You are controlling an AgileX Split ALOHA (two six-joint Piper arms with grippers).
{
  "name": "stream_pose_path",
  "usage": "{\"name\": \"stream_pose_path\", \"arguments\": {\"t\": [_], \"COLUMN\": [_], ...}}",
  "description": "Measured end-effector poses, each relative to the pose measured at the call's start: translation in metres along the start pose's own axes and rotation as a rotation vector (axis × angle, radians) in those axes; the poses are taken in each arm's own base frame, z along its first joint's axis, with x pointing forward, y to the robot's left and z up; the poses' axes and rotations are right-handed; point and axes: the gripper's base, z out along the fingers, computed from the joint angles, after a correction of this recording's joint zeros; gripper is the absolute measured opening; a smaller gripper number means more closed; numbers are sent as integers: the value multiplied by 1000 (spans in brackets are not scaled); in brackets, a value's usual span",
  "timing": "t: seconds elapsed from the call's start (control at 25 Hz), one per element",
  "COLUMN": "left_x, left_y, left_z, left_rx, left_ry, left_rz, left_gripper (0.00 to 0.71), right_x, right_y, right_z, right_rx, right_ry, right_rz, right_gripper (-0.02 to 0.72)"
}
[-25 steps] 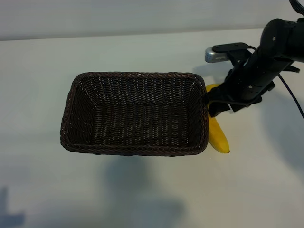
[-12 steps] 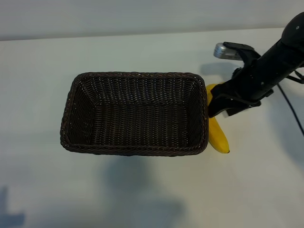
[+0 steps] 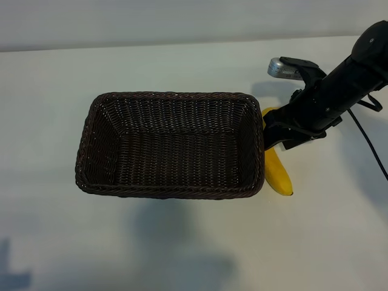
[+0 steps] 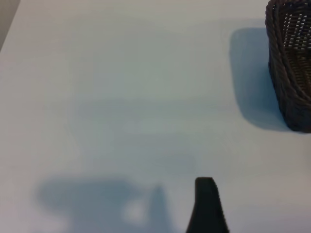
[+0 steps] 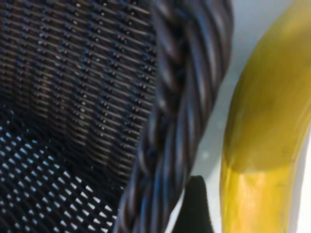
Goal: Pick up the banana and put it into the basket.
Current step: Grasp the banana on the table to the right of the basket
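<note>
Currently the banana, lying against the basket wall on the desk, is being approached by the right gripper, jaws wide and empty; closure around it is required next.

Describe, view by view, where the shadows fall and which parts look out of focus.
Exterior view: soft grey shadows lie on the table below the basket, and the picture is sharp. Left wrist view: the basket's corner casts a crisp shadow beside it; the dark fingertip looks blurred. Right wrist view: the braided rim and banana are so close that they look soft.
</note>
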Motion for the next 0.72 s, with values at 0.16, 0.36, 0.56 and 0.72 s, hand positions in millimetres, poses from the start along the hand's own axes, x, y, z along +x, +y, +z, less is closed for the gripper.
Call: {"name": "stream_pose_path", "arguments": {"t": [0.16,0.36,0.56,0.72], "left_x": [0,0,0,0], "left_y": [0,0,0,0], "left_z": [0,0,0,0], "left_rx": [0,0,0,0], "left_ry": [0,0,0,0], "left_rz": [0,0,0,0], "left_gripper": [538,538,538,538], "right_x": [-1,-2,-2,-1], "right_y": [-1,-1,-1,-6], "right_z": [1,1,1,10], "right_rx": [0,6,6,6], "right_ry": [-13,-24,-24,-2], "right_rz": [9,11,11,24], "right_gripper": [594,594,594,594]}}
